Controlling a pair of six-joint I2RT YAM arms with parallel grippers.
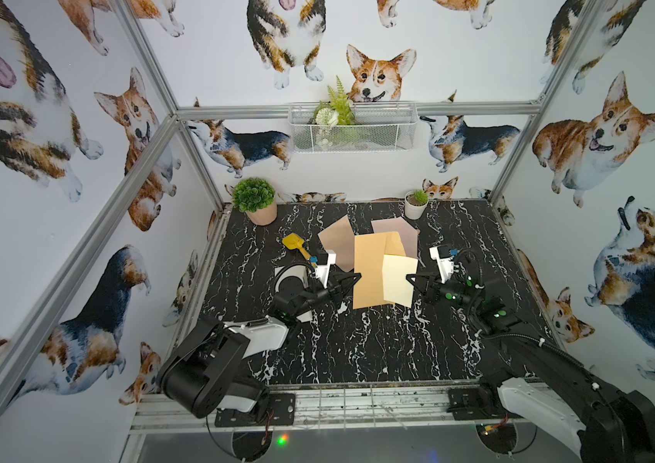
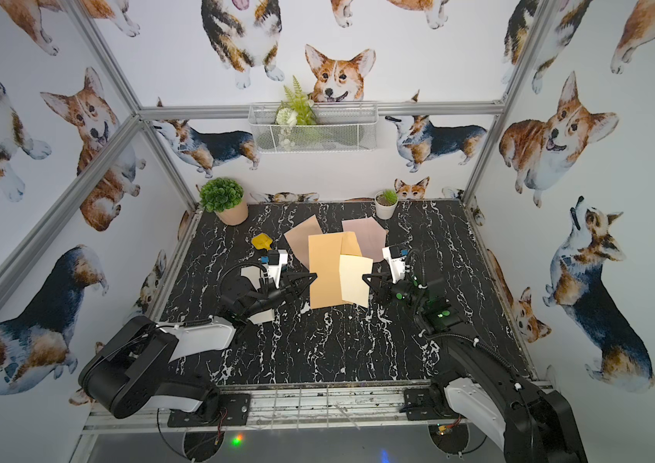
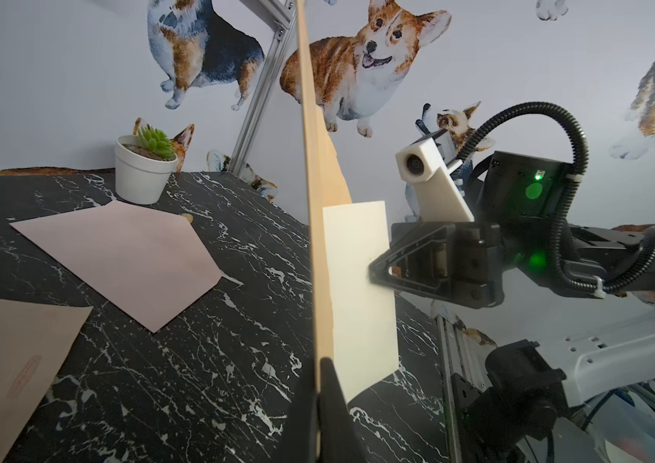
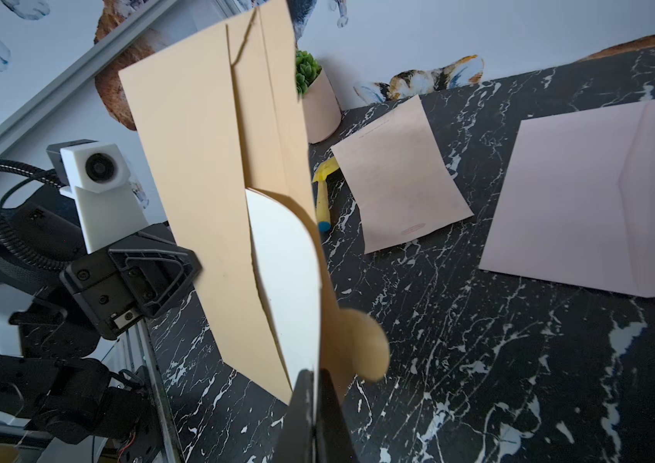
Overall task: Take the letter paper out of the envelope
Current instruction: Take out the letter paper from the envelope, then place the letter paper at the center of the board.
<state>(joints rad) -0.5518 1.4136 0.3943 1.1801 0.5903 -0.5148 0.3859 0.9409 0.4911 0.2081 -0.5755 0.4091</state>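
The left tool (image 1: 357, 277) is pinched shut on the left edge of the manila envelope (image 1: 370, 260), which is held up above the middle of the bench (image 1: 357, 352). The cream letter paper (image 1: 398, 282) sticks out of the envelope's right side, clamped in the closed right tool (image 1: 409, 277). I judge the extraction well underway but unfinished: the sheet has yet to slide clear. The envelope hides how much of the paper lies inside.

The left arm (image 1: 205, 360) reaches in from the lower left of the frame, and the right arm (image 1: 550, 356) from the lower right. At centre, the left claw (image 1: 357, 276) and right claw (image 1: 409, 277) point at each other, both clamped closed, tips apart.
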